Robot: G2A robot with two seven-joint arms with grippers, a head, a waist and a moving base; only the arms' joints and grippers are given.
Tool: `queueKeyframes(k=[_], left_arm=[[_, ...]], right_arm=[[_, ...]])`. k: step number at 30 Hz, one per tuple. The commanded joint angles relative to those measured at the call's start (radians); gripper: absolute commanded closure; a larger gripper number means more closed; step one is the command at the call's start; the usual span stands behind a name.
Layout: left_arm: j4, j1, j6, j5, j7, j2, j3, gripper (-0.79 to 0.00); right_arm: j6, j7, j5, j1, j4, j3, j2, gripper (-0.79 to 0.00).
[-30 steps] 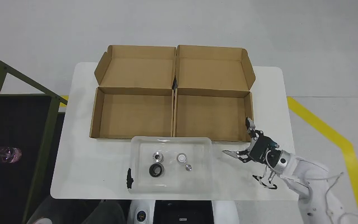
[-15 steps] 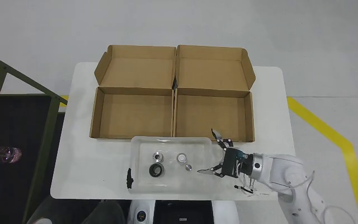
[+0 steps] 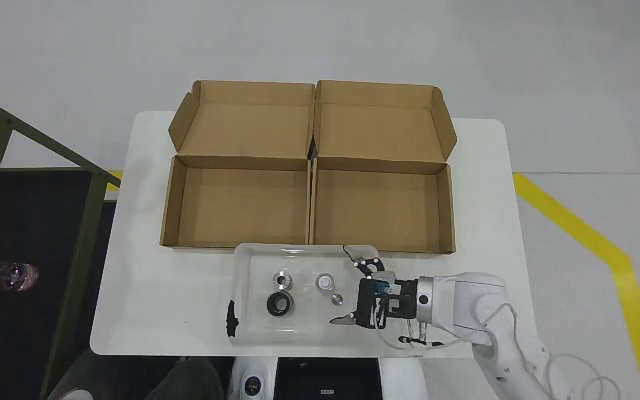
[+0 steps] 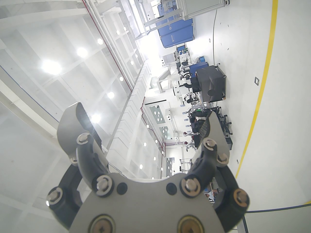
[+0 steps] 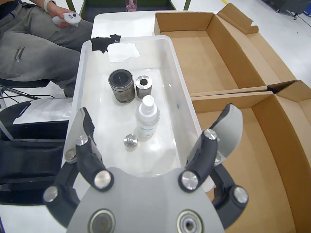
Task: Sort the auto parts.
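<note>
A clear plastic tray [image 3: 250, 262] [image 5: 79, 73] at the table's front holds a dark cylindrical bearing [image 3: 279, 303] [image 5: 121, 88], a silver bushing [image 3: 283, 278] [image 5: 143, 86], a small white spray bottle [image 3: 325, 283] [image 5: 146, 120] and a small silver knob [image 3: 337, 298] [image 5: 130, 141]. My right gripper [image 3: 348, 287] [image 5: 158, 120] hangs open over the tray's right end. It is just short of the knob and bottle, with nothing held. My left gripper [image 4: 142, 117] points out across the room, tilted slightly up, open and empty.
Two open cardboard boxes, left [image 3: 240, 205] [image 5: 206, 56] and right [image 3: 378, 208] [image 5: 255, 146], sit side by side just behind the tray with their lids folded back. Black tape [image 3: 231, 320] marks the tray's left end. A green cart [image 3: 60, 200] stands left of the table.
My right arm has swung left from the table's front right corner to over the tray's right end, its fingers open throughout. The parts have not moved.
</note>
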Motion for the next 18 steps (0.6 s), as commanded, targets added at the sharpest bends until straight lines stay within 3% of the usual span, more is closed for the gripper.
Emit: queueKeyframes(k=[1, 18], left_arm=[[0.000, 0.000, 0.000, 0.000, 0.000, 0.000, 0.000, -0.785], [0.000, 0.000, 0.000, 0.000, 0.000, 0.000, 0.000, -0.785]], right_arm=[[0.007, 0.008, -0.009, 0.011, 0.006, -0.020, -0.001, -0.785], [0.039, 0.058, -0.051, 0.090, 0.084, -0.158, -0.008, -0.785]])
